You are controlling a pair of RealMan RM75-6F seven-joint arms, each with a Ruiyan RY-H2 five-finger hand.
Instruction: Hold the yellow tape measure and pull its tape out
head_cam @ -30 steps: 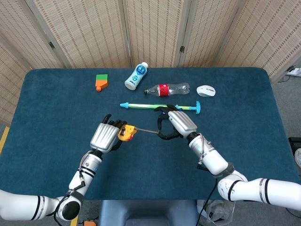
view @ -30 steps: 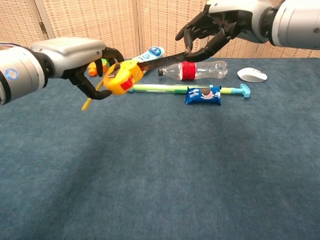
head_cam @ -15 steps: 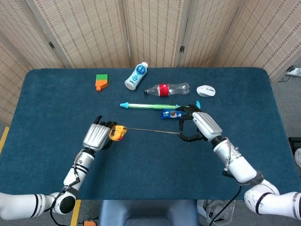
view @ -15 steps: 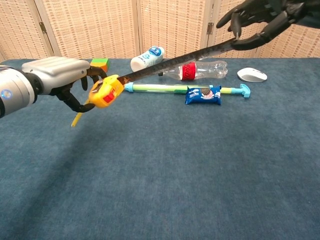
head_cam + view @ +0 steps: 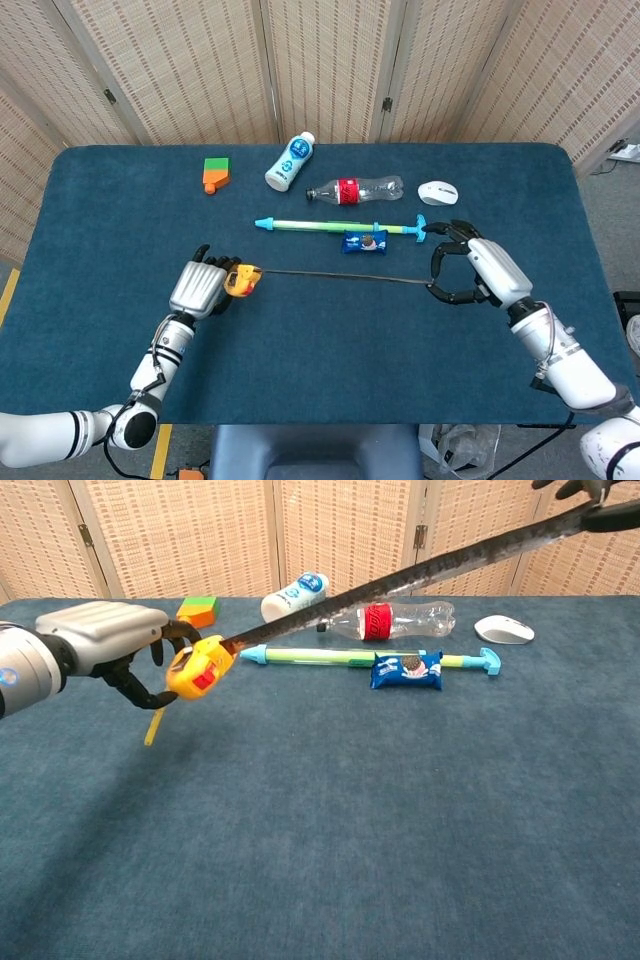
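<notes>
My left hand (image 5: pixel 200 288) (image 5: pixel 105 645) grips the yellow tape measure (image 5: pixel 241 280) (image 5: pixel 197 667) above the table, left of centre. Its dark tape (image 5: pixel 340 277) (image 5: pixel 400 580) runs out in a long straight line to the right. My right hand (image 5: pixel 478 273) pinches the far end of the tape; in the chest view only its fingertips (image 5: pixel 590 495) show at the top right corner. A thin yellow strap (image 5: pixel 153 727) dangles below the tape measure.
Behind the tape lie a green and blue rod (image 5: pixel 335 226), a blue snack packet (image 5: pixel 364 241), a clear bottle with a red label (image 5: pixel 355 189), a white bottle (image 5: pixel 290 161), a white mouse (image 5: pixel 438 192) and a green and orange block (image 5: pixel 215 174).
My right hand has moved further right with the tape end, so the pulled-out tape is much longer. My left hand with the tape measure has shifted slightly left.
</notes>
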